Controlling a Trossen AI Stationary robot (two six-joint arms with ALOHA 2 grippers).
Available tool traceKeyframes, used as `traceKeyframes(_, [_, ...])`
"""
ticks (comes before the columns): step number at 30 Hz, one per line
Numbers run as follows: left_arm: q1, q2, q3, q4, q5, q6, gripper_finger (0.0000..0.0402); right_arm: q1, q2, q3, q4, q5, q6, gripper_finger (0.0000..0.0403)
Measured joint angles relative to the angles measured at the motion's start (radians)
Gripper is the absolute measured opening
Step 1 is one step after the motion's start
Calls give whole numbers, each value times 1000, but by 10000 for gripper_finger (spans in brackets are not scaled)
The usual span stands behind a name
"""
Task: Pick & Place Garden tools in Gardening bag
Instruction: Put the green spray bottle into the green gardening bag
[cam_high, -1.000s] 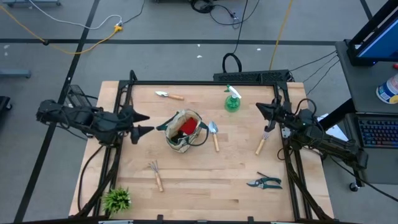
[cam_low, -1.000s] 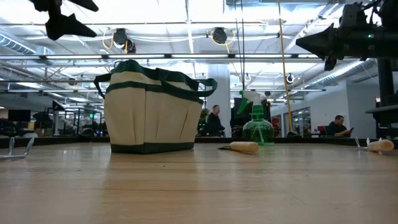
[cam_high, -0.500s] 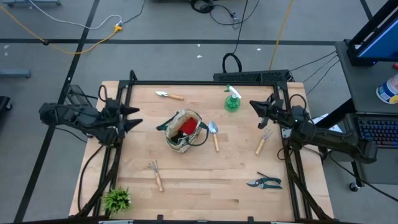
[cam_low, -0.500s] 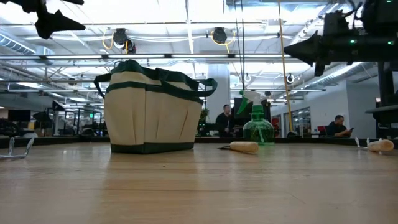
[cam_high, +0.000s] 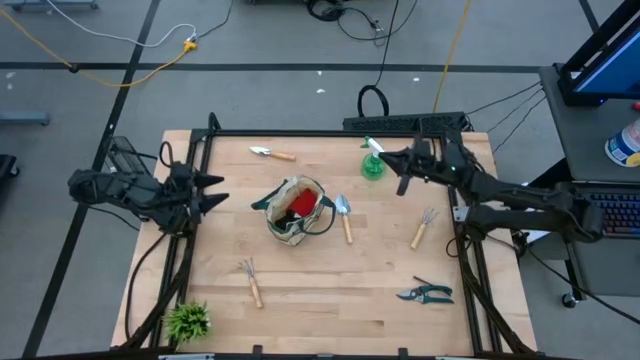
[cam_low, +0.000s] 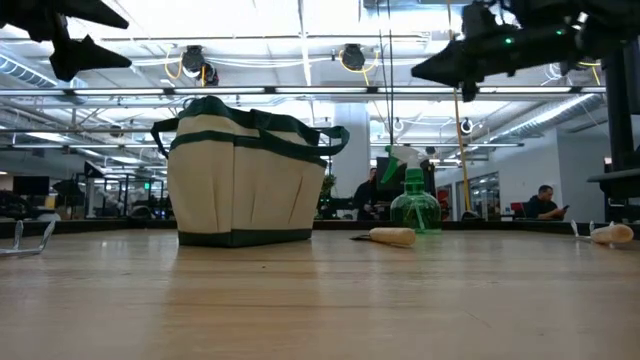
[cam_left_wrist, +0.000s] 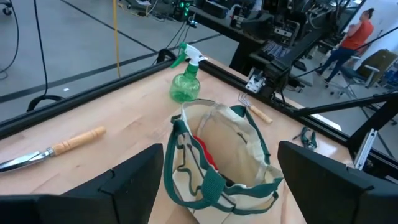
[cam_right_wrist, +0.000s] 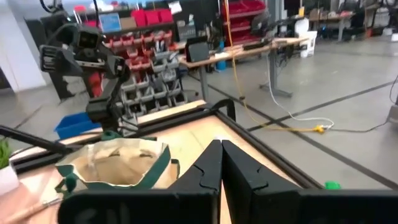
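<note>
Your right pincer (cam_high: 392, 160), closed and empty, hovers just beside the green spray bottle (cam_high: 373, 164); left pincer (cam_high: 218, 190) waits open.

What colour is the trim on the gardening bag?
Dark green trim on the beige gardening bag; clearest in the low view.

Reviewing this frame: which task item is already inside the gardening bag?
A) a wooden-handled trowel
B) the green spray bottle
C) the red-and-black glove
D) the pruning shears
C: the high view shows the red-and-black glove inside the mouth of the gardening bag; the other tools lie out on the table.
</note>
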Motion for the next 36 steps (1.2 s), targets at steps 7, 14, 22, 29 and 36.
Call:
traceKeyframes(7, [0, -15, -15, 7, 0, 16, 324, 0, 75, 59, 7, 1, -16, 0])
traceKeyframes(14, [0, -15, -15, 18, 27, 73, 324, 0, 77, 59, 3, 9, -14, 0])
traceKeyframes(22, [0, -15, -15, 18, 27, 124, 324, -1, 96, 59, 2, 43, -5, 25])
traceKeyframes(29, [0, -15, -32, 29, 19, 136, 324, -1, 141, 67, -10, 91, 35, 88])
traceKeyframes(36, [0, -53, -119, 137, 18, 168, 324, -1, 187, 209, -205, 116, -36, 141])
